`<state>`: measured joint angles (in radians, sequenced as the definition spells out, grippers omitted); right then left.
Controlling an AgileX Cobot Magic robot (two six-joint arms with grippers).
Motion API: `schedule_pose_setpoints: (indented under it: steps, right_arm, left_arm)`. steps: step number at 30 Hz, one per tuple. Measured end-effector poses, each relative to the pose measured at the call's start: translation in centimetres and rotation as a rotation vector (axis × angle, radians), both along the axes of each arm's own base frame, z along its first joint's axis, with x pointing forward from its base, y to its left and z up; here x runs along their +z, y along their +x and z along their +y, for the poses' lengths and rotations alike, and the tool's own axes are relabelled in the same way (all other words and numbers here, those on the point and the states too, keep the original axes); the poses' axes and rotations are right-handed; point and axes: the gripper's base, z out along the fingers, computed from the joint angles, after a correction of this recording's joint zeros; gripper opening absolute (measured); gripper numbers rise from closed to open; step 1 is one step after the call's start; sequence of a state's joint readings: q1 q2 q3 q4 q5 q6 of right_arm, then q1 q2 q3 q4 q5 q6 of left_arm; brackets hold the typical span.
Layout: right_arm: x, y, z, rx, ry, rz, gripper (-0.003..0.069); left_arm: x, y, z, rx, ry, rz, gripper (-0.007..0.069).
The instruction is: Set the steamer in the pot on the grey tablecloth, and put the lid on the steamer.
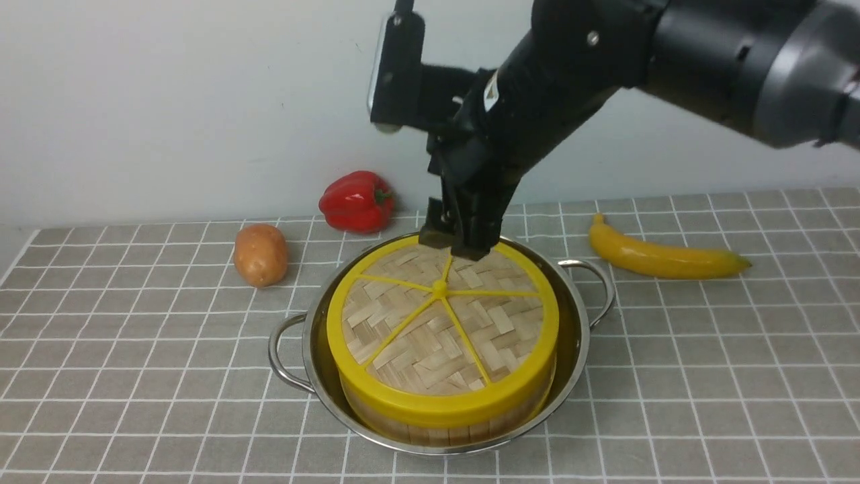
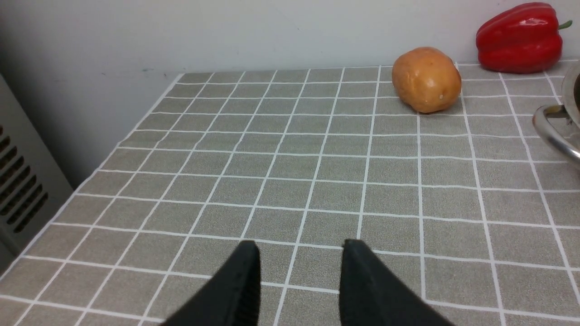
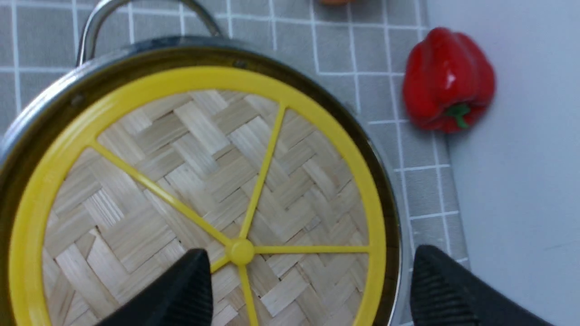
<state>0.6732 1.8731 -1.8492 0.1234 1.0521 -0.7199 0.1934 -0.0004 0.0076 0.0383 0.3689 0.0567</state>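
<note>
The shiny pot (image 1: 579, 336) stands on the grey tablecloth (image 1: 134, 349) with the steamer (image 1: 430, 427) inside it; only the steamer's slatted wall shows. The woven lid (image 1: 440, 323) with its yellow rim and spokes lies flat on top of the steamer and hides what is inside. My right gripper (image 1: 460, 242) hangs over the lid's far edge. It is open (image 3: 310, 253): one finger is over the weave, the other beyond the pot's rim (image 3: 392, 253), and nothing is gripped. In the left wrist view, my left gripper (image 2: 301, 244) is open over bare cloth (image 2: 317, 172), well off to the pot's left.
A potato (image 1: 261, 254) and a red pepper (image 1: 356, 200) lie behind the pot on the left, and a banana (image 1: 662, 259) behind it on the right. A white wall closes off the back. The cloth's left edge (image 2: 131, 131) drops away beside a grey vent panel (image 2: 22, 181).
</note>
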Motion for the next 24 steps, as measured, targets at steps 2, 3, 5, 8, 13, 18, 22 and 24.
schedule_pose_setpoints:
  steps: [2,3,5,8,13,18,22,24]
  right_arm:
    - [1.5,-0.7,-0.5,-0.031,0.045,-0.004,0.0484]
    - [2.0,-0.9,-0.6,-0.044,0.063,-0.003,0.0462]
    - [2.6,-1.2,-0.8,-0.064,0.088,0.002,0.0402]
    - [3.5,-1.9,-1.0,-0.107,0.149,0.043,0.0264]
    - [4.3,-3.1,-0.8,-0.138,0.258,0.171,-0.0006]
    - [4.6,-3.7,-0.5,-0.131,0.315,0.25,-0.0015]
    - [4.6,-3.9,-0.4,-0.13,0.326,0.27,-0.0015]
    - [4.6,-3.9,-0.4,-0.13,0.325,0.271,-0.0015]
  left_arm:
    - [0.0,0.0,0.0,0.0,0.0,0.0,0.0243]
    - [0.0,0.0,0.0,0.0,0.0,0.0,0.0243]
    - [0.0,0.0,0.0,0.0,0.0,0.0,0.0243]
    - [0.0,0.0,0.0,0.0,0.0,0.0,0.0243]
    - [0.0,0.0,0.0,0.0,0.0,0.0,0.0243]
    - [0.0,0.0,0.0,0.0,0.0,0.0,0.0243]
    - [0.0,0.0,0.0,0.0,0.0,0.0,0.0243]
    - [0.0,0.0,0.0,0.0,0.0,0.0,0.0243]
